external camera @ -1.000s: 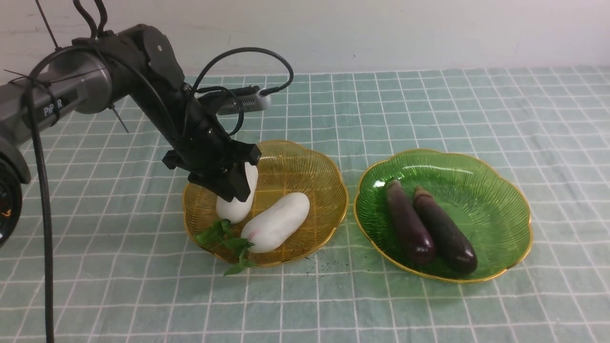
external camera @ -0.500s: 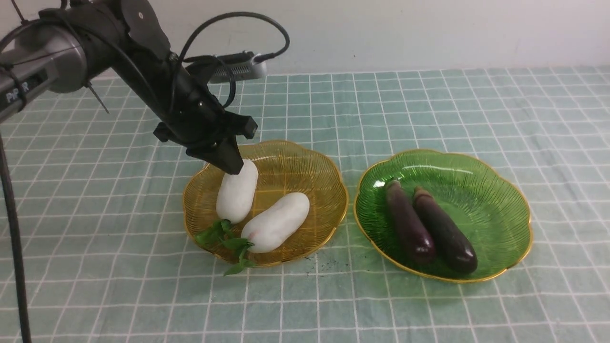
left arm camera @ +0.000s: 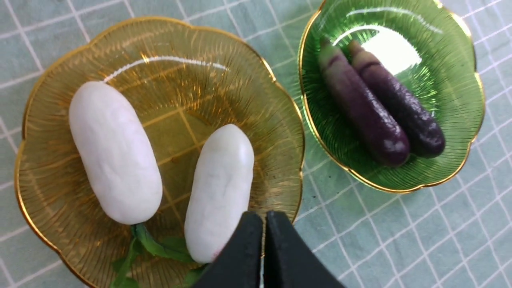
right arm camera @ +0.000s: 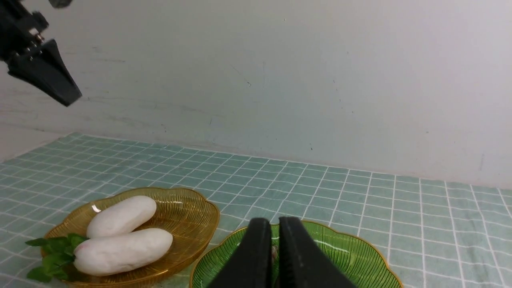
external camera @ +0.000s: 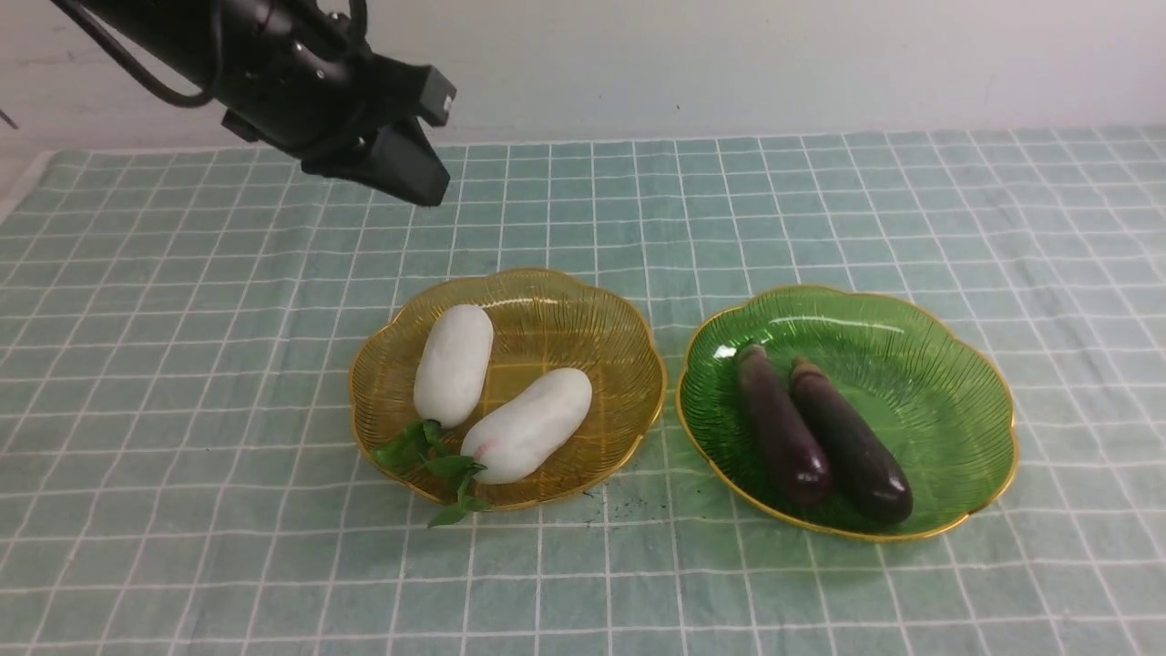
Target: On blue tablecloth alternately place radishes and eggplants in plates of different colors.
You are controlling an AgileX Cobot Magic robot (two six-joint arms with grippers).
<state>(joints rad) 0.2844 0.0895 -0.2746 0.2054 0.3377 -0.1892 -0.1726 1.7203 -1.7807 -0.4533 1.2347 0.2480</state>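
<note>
Two white radishes [external camera: 453,363] [external camera: 528,424] lie side by side in the amber plate [external camera: 583,314], their green sprigs [external camera: 428,456] hanging over its near rim. Two dark eggplants [external camera: 783,426] [external camera: 852,442] lie together in the green plate [external camera: 920,364]. Both plates rest on the blue tablecloth [external camera: 820,200]. My left gripper [external camera: 428,187] hangs shut and empty high above the cloth, behind and left of the amber plate; its wrist view shows the gripper [left arm camera: 264,218] with fingers pressed together over both plates. In the right wrist view my right gripper [right arm camera: 275,224] is shut and empty above the green plate's [right arm camera: 352,252] near side.
A pale wall [external camera: 729,64] runs along the far edge of the cloth. The cloth's left edge [external camera: 18,191] shows at the far left. Small dark specks [external camera: 619,510] dot the cloth between the plates near the front.
My left gripper let go of the left radish, closed, and rose up and back to the left, away from the amber plate. The radish stays lying in the plate.
</note>
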